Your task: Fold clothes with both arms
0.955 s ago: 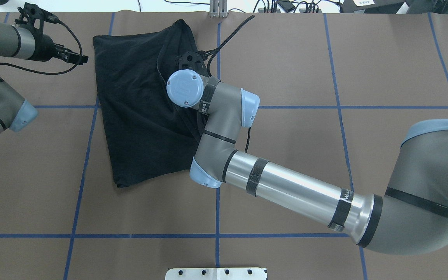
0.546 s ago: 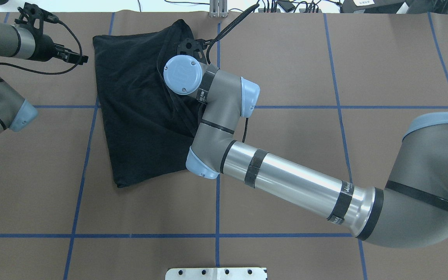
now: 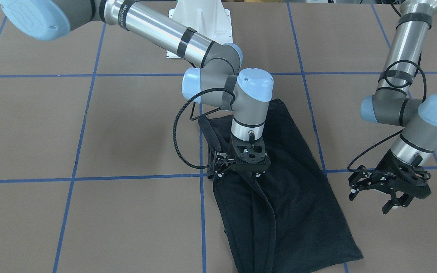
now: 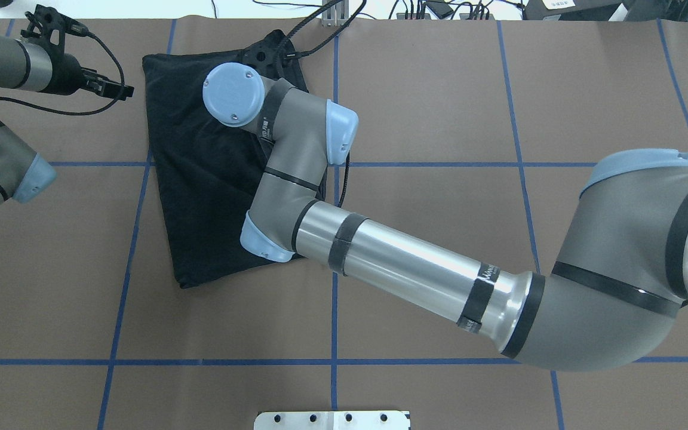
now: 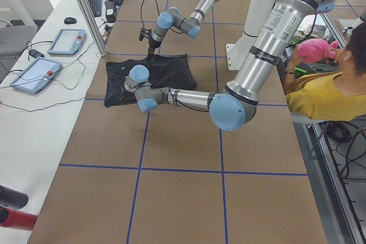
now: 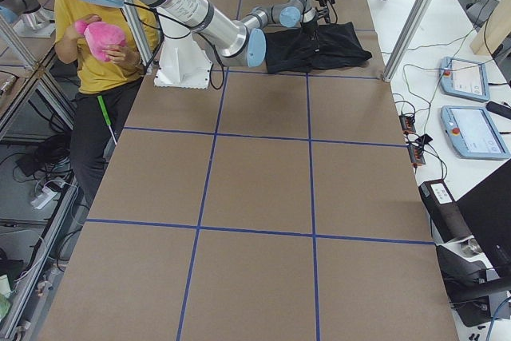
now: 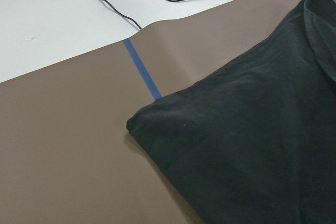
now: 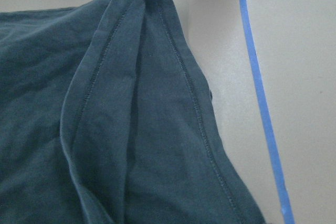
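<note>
The black T-shirt is laid folded on the brown surface, across a blue tape line; a raised fold of it is under the right claw, fingers open above the cloth; the left claw is held beside the shirt, fingers apart, clear of it.

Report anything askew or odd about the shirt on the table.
The black T-shirt lies folded but skewed: its edges run diagonal to the blue tape lines. Along one long side, a hemmed flap is ridged and creased rather than lying flat. No damage shows.
</note>
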Motion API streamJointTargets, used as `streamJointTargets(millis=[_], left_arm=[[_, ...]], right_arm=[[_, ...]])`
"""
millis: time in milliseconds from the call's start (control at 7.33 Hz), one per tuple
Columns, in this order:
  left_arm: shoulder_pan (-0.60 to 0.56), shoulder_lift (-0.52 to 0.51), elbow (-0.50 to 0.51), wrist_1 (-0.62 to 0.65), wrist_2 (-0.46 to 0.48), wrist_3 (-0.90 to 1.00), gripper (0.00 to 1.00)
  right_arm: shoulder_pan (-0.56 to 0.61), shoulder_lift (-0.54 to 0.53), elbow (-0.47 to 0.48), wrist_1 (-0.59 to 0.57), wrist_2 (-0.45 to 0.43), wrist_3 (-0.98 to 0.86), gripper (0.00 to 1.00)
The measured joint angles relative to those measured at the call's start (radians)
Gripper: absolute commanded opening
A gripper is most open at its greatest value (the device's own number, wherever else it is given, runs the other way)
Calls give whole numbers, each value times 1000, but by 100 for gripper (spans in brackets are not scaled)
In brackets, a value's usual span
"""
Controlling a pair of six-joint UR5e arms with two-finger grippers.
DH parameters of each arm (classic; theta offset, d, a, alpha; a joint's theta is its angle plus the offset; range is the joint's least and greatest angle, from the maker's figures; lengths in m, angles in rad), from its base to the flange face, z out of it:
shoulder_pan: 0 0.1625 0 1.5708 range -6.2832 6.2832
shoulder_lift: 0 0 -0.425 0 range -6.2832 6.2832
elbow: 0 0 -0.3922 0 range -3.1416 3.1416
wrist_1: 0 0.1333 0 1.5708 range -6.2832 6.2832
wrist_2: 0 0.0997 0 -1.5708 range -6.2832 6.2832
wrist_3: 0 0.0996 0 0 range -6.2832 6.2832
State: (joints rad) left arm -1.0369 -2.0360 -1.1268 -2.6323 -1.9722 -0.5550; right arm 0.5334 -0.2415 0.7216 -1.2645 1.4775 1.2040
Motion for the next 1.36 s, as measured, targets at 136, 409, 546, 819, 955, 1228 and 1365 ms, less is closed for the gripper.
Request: streamJointTargets(millis=[136, 409, 546, 819, 955, 1228, 1365], left_arm=[[0, 3, 0, 0, 0, 1, 100], [-1, 7, 0, -4, -1, 0, 100], [-1, 7, 1, -5, -1, 0, 100], [-3, 22, -2, -12, 0, 0, 100], [-3, 30, -3, -20, 0, 0, 100], [-3, 40, -6, -26, 0, 0, 100], [-3, 41, -7, -27, 0, 0, 100]], right_arm=[[-13, 46, -66, 2, -4, 8, 66], [-33, 106, -169, 25, -15, 12, 57], [-40, 118, -211, 71, -19, 11, 53], [-44, 126, -264, 150, -22, 7, 9], [-44, 127, -273, 162, -22, 2, 0], [-43, 129, -275, 167, -22, -4, 0], [-41, 130, -274, 168, -22, -13, 0]])
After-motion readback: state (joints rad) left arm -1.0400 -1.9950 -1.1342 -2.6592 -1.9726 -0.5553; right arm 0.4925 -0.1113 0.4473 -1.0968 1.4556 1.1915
